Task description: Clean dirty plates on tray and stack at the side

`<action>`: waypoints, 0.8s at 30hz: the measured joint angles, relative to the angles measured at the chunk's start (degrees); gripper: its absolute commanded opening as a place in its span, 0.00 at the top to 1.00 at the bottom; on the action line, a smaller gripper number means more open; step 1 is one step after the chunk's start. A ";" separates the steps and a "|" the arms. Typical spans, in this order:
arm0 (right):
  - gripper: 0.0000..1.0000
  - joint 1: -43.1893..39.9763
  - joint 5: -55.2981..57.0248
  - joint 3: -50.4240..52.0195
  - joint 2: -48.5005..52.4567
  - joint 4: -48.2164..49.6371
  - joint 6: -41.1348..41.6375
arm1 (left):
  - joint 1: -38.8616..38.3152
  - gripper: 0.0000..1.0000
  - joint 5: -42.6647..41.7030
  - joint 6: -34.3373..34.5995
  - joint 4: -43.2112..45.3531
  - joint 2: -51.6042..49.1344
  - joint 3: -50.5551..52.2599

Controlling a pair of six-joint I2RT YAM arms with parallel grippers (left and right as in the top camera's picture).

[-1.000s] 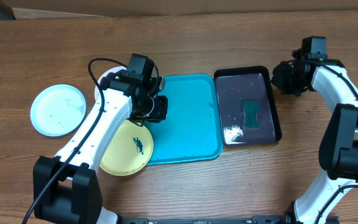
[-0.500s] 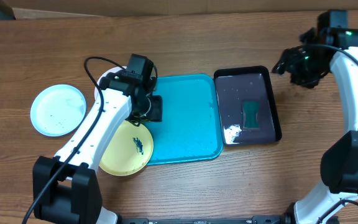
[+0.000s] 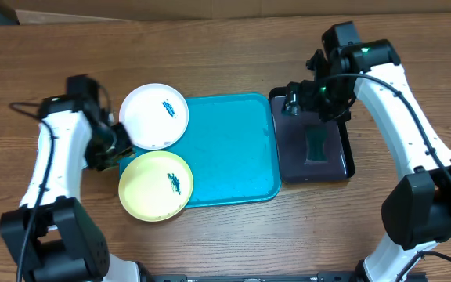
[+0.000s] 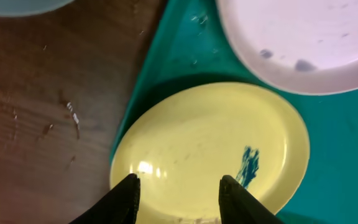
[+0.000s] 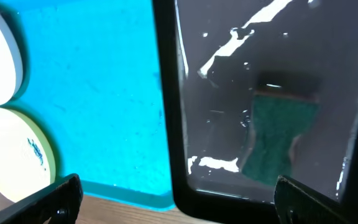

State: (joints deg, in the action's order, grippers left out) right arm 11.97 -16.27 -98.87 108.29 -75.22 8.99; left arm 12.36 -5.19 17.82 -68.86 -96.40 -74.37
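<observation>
Brown wood-grain table (image 3: 233, 55), evenly lit, fills the view. A pale tan strip (image 3: 210, 8) runs beyond its far edge.

Three plates (image 3: 155, 116) (image 3: 156, 186) (image 4: 17, 5), two trays (image 3: 233, 157) (image 3: 292, 157), one sponge (image 3: 317, 145).

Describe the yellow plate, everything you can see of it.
The yellow plate is round, shallow and glossy, plastic by the look, with a dark blue-green smear to one side of its middle. It lies face up on the front left corner of the teal tray, jutting past the rim over the table. The white plate sits just behind it; whether they touch is unclear.
</observation>
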 measured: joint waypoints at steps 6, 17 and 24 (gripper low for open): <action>0.00 0.50 0.13 0.02 0.00 1.18 -0.02 | 6.82 0.56 -4.59 -2.19 0.37 7.63 6.12; 0.00 0.50 0.13 0.09 0.00 3.02 -0.02 | 8.79 0.57 -2.75 -1.01 7.17 29.20 24.72; 0.00 0.50 0.17 0.09 0.00 3.04 0.00 | 8.79 0.62 -2.03 -0.24 17.14 28.48 34.36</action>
State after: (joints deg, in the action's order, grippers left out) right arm 12.47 -16.10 -98.78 108.29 -72.18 8.99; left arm 21.15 -7.22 17.58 -51.72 -67.92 -40.01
